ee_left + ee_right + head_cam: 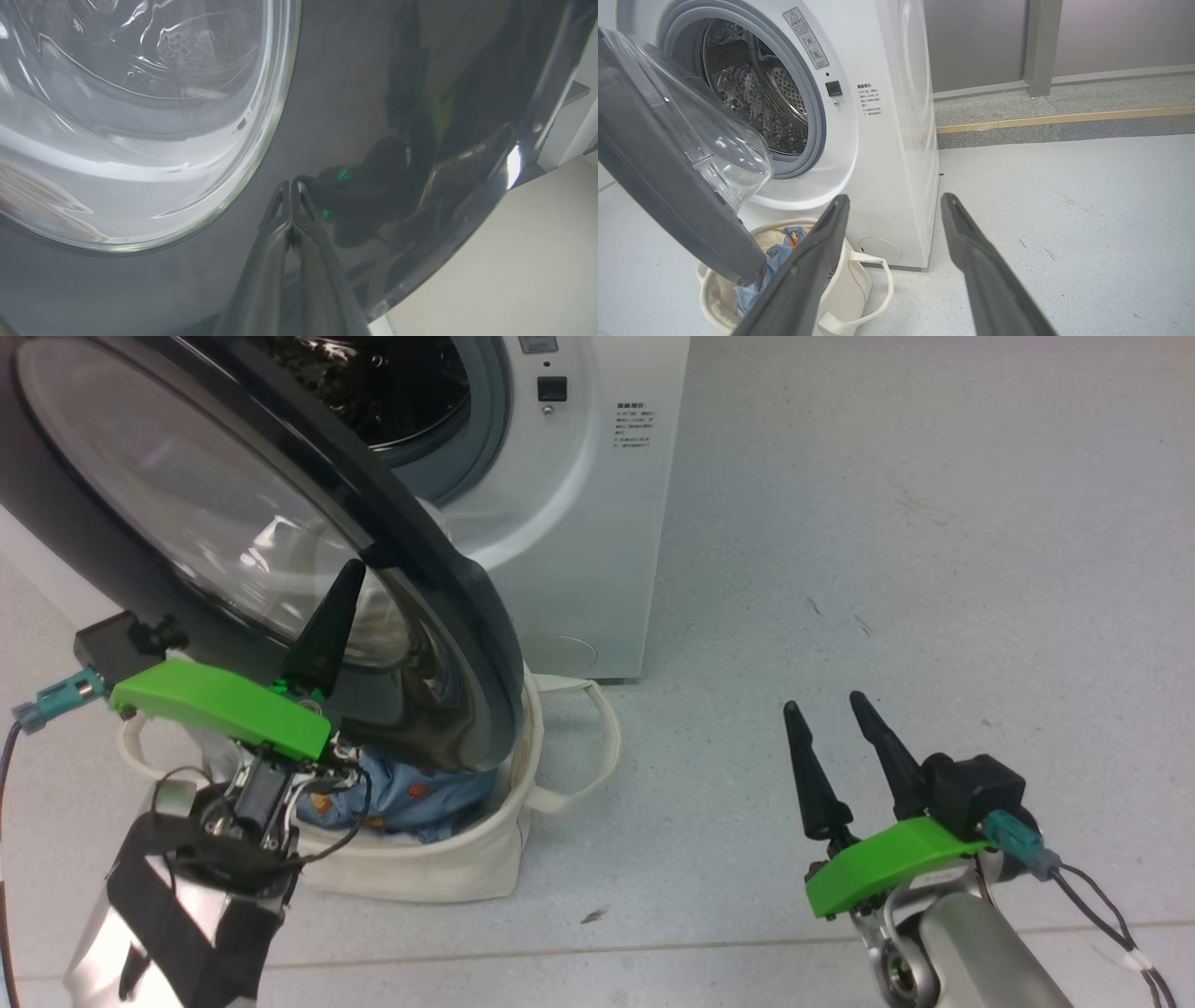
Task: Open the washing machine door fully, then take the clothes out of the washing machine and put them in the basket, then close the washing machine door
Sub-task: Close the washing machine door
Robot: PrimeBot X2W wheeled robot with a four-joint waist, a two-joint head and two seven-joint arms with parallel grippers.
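Over the basket [439, 868], the washing machine door [471, 644] hung open at an angle, its lower rim above the canvas bin and well away from the washing machine [579, 523]. The first part of the task looked finished: the opening was exposed, and the part of the steel drum [752, 88] that showed held no fabric. The clothes [420, 793], blue with small orange-brown prints, lay bunched inside the basket, which sat on the floor [887, 523] right in front of the machine. So the unloading also appeared done, though the drum's far depth could not be checked.

What seemed left was the closing. The left gripper [292, 185] had its jaws pressed together on nothing, and its tips met their own reflection on the glossy black ring of the door's outer face, just beside the glass bowl. That suggested contact and a push toward the machine. The right gripper [823, 702] hovered over bare floor, well apart from everything, with its jaws spread and empty. The door had a wide arc to cover before it could latch, and its lower rim passed close above the basket and clothes.
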